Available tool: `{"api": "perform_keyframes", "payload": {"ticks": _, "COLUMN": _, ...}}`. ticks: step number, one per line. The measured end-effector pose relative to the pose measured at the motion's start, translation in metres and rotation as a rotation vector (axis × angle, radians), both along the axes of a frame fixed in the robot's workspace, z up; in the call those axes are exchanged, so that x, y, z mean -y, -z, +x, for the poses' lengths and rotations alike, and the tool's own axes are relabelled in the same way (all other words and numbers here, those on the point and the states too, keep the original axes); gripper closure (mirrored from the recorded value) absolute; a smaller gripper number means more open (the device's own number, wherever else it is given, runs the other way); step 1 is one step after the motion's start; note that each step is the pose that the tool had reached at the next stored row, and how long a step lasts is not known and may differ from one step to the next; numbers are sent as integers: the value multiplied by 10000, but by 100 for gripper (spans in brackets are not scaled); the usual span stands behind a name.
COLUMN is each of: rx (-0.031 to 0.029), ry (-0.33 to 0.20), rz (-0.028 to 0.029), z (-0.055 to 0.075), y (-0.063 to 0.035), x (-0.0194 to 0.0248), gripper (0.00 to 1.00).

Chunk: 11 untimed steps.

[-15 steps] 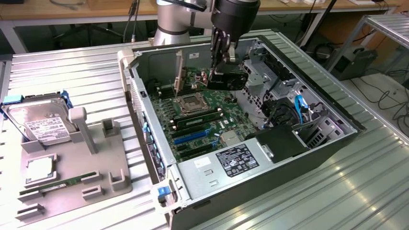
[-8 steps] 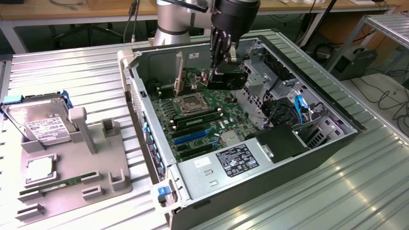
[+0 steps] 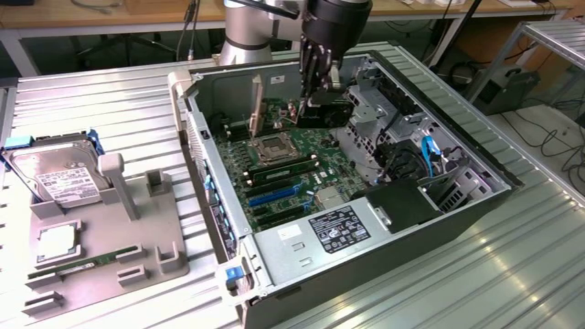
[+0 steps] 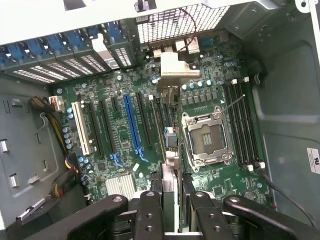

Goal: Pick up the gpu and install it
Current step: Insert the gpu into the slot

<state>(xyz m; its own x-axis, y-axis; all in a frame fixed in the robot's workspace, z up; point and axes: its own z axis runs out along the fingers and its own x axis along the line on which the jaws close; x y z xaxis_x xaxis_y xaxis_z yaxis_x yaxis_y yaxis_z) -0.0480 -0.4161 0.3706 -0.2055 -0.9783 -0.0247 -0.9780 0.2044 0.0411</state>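
- end effector (image 4: 175, 199) looks clamped on the gpu (image 3: 257, 103), which hangs upright over the motherboard (image 4: 117, 137) inside the case (image 3: 384, 267).
- we reckon it goes best keeping the card square to its slot, bracket toward the rear wall, pressure even.
- count: one gpu, one hard drive (image 3: 55, 179), two ram sticks (image 3: 78, 264), one blue slot (image 4: 131, 125).

The thin gpu (image 3: 257, 103) stands on edge inside the computer case (image 3: 366, 288), clamped in the tool (image 3: 317, 86).
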Motion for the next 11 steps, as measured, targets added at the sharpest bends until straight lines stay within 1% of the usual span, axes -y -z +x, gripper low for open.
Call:
{"api": "perform_keyframes", "payload": {"ticks": 3, "rx": 0, "ry": -175, "rz": 0, "z": 0, "y": 0, "x": 0, "gripper": 74}}
{"api": "perform_keyframes", "payload": {"ticks": 6, "rx": 0, "ry": -457, "rz": 0, "z": 0, "y": 0, "x": 0, "gripper": 74}}
{"api": "perform_keyframes", "payload": {"ticks": 11, "rx": 0, "ry": -680, "rz": 0, "z": 0, "y": 0, "x": 0, "gripper": 74}}
